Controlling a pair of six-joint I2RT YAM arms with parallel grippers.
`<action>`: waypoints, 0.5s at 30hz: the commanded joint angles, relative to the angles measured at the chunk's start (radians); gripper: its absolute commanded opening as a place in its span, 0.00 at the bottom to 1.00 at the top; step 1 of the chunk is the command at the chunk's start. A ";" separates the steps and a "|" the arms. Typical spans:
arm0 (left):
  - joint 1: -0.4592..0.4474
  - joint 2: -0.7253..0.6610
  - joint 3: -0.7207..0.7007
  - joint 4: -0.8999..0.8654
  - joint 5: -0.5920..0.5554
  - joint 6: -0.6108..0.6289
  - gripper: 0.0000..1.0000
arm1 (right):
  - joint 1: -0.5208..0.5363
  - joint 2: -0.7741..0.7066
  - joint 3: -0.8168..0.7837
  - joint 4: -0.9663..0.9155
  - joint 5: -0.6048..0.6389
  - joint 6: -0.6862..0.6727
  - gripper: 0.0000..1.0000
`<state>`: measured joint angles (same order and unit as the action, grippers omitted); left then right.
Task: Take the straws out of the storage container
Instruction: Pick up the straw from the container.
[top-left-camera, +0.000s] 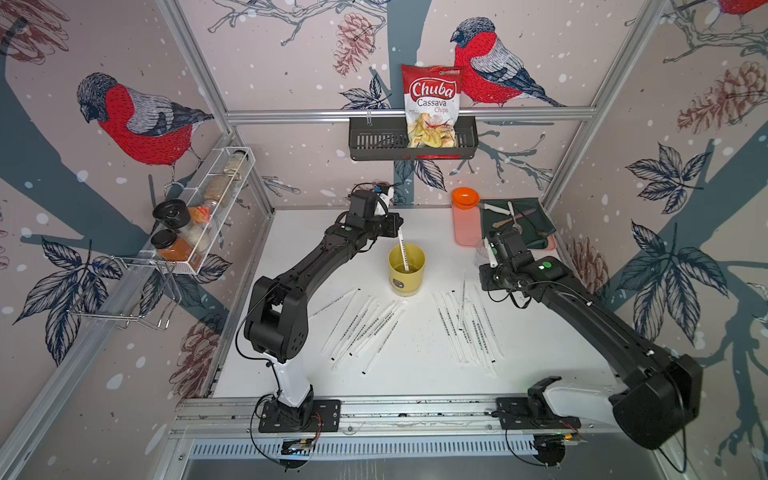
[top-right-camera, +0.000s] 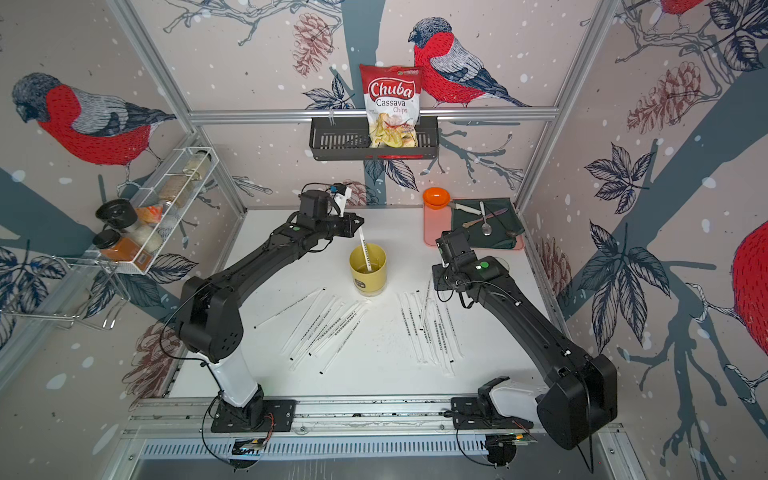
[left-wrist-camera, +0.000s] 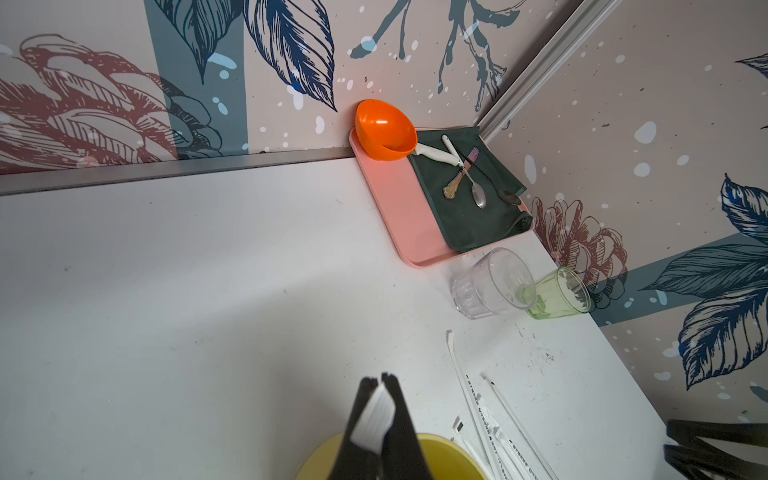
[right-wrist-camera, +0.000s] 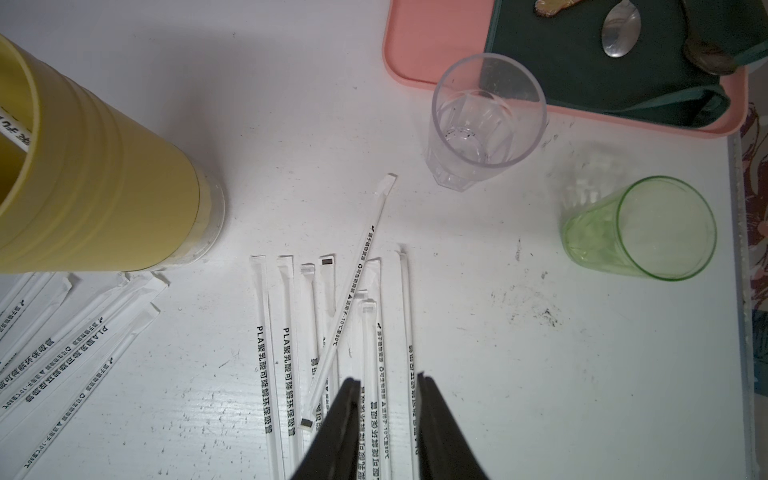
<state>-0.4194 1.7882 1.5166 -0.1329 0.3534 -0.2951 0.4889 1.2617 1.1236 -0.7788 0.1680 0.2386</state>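
in both top views the left pincer (top-left-camera: 398, 234) is mostly hidden under its own wrist block, and its tips are hard to make out there. the left wrist view shows them pressed tight together on the white wrapped top of the held straw (left-wrist-camera: 376, 409). that same view cuts off the storage container (left-wrist-camera: 451, 455) at the frame edge, so only a yellow arc of rim shows beneath the tips.

from above, the held straw slants up out of the storage container to the left pincer, which sits well above the rim on the back-wall side. the straw's lower end is down inside the cup.

the right pincer (right-wrist-camera: 387, 378) is covered by its wrist in the top views. the right wrist view shows its jaws standing partly apart over the right fan of straws (top-left-camera: 465, 324), gripping nothing. how high it hangs above them cannot be told.

the left fan of straws (top-left-camera: 361, 328) lies flat on the table (top-left-camera: 415, 374), in front of the container. the wrapper print is too small to read from above. the clear glass (right-wrist-camera: 486, 120) and green glass (right-wrist-camera: 640, 228), near the pink tray (right-wrist-camera: 415, 50), are largely hidden behind the right arm in the top views.
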 joint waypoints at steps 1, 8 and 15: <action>-0.014 -0.045 0.034 -0.021 -0.023 0.039 0.02 | 0.000 -0.004 0.006 0.017 0.004 0.000 0.28; -0.049 -0.240 0.011 -0.009 -0.137 0.079 0.01 | 0.003 -0.004 0.015 0.012 -0.014 0.001 0.28; -0.105 -0.506 0.017 -0.179 -0.390 0.157 0.00 | 0.016 -0.037 0.042 0.001 -0.028 0.000 0.28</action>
<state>-0.5117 1.3376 1.5146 -0.2077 0.1059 -0.1814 0.4973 1.2308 1.1526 -0.7818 0.1509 0.2386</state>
